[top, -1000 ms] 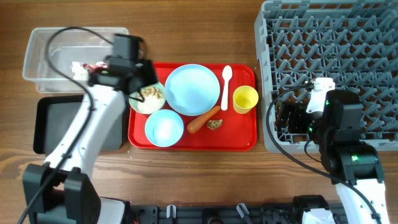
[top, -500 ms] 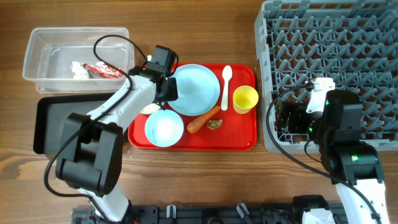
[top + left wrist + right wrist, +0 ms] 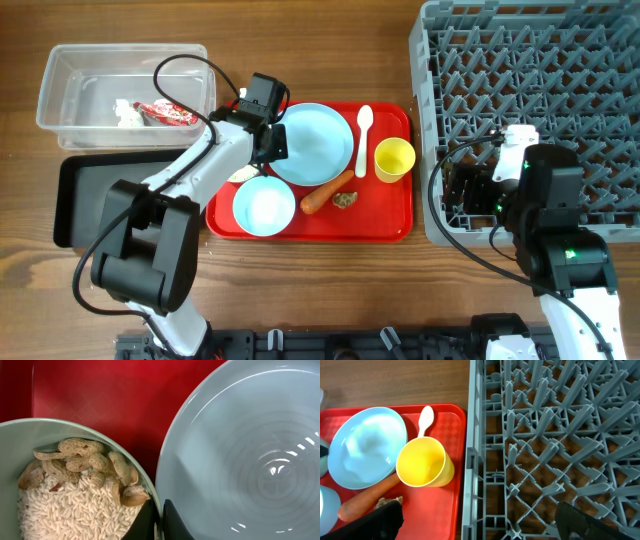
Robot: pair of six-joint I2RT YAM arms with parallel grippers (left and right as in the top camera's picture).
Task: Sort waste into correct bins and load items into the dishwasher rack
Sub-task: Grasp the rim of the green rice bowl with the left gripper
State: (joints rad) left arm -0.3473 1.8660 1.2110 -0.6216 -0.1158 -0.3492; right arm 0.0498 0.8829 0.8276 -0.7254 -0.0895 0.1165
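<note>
half cut off: pale green round bowl, rim pinched by left gripper. just right, pale blue round plate. right gripper spread wide, tips cropped.

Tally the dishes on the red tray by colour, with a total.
Blue: 2, blue plate and blue bowl
Green: 1, green bowl
Yellow: 1, yellow cup
White: 1, white spoon
Total: 5
</note>
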